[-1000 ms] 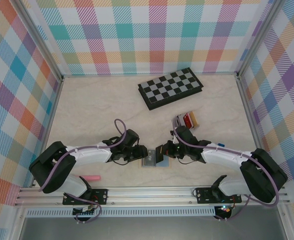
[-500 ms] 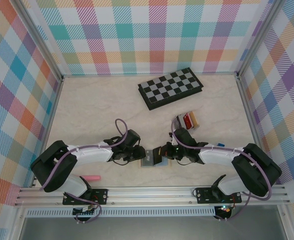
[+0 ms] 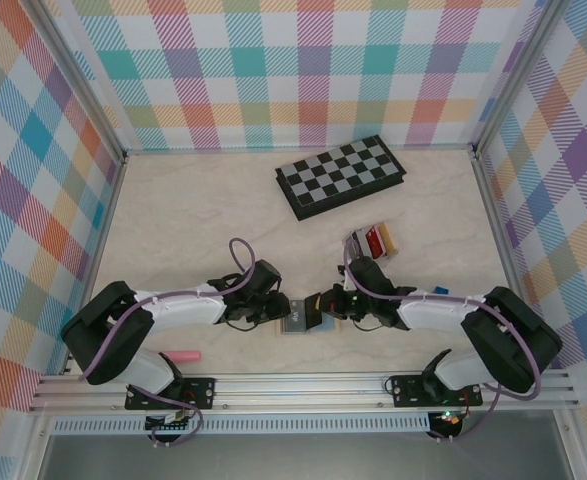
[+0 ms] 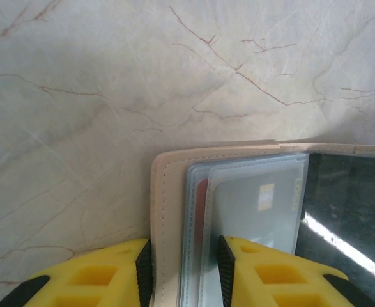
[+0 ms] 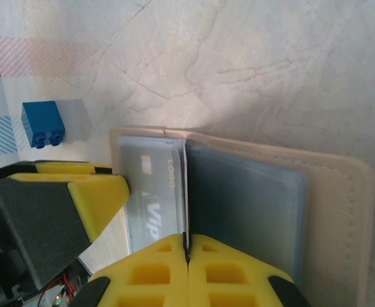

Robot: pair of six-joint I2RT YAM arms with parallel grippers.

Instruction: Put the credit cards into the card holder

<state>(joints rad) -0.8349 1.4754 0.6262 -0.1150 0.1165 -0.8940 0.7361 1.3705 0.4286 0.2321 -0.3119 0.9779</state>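
**Open card holder (image 3: 295,325) held between both arms near the table's (image 3: 193,220) front edge.**
We see it lying flat, its long axis running left to right and its fold front to back. A grey card (image 5: 152,198) sits lengthwise along the fold, in the half nearer the left arm. The left gripper (image 4: 184,259) clamps the holder's tan outer edge. The right gripper (image 5: 187,252) is pressed together on a thin edge at the fold; we cannot tell whether that is card or sleeve.

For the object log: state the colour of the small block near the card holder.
The small block is blue, clearest in the right wrist view.
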